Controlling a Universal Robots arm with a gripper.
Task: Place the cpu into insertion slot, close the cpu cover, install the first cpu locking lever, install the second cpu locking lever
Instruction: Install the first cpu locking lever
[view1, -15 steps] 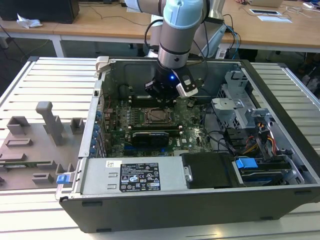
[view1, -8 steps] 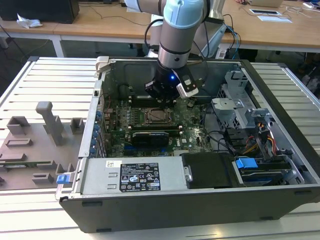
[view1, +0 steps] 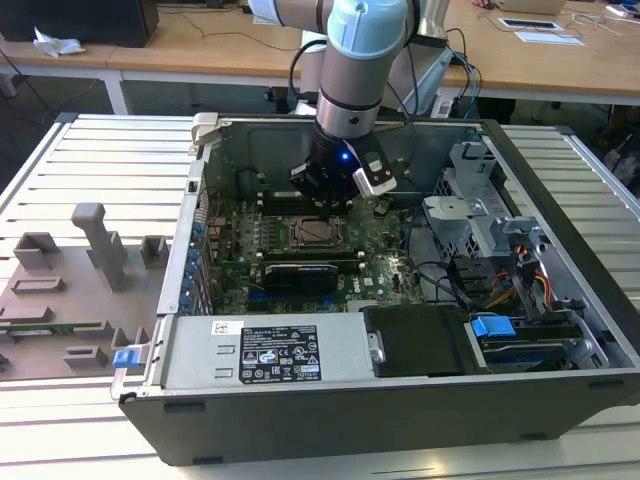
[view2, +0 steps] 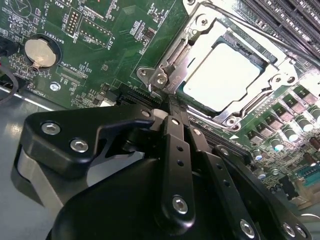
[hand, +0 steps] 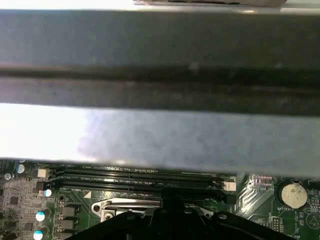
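Cpu (view2: 225, 75) seated in insertion slot (view2: 252, 55), cpu cover (view2: 172, 67) down. Hand (view2: 172, 107) pinched narrow, holding nothing, tips beside cover edge.

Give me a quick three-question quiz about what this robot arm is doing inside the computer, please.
1. True or false: the cpu already lies in the insertion slot.
2. In the second wrist view, the cpu cover is: A) lying down over the chip, B) standing straight up, C) removed onto the table.
3. Which round silver part sits on the green motherboard, away from the socket?

Key
1. True: its grey top shows through the cover's window.
2. A.
3. The coin battery.

The gripper hangs right beside the socket's edge.
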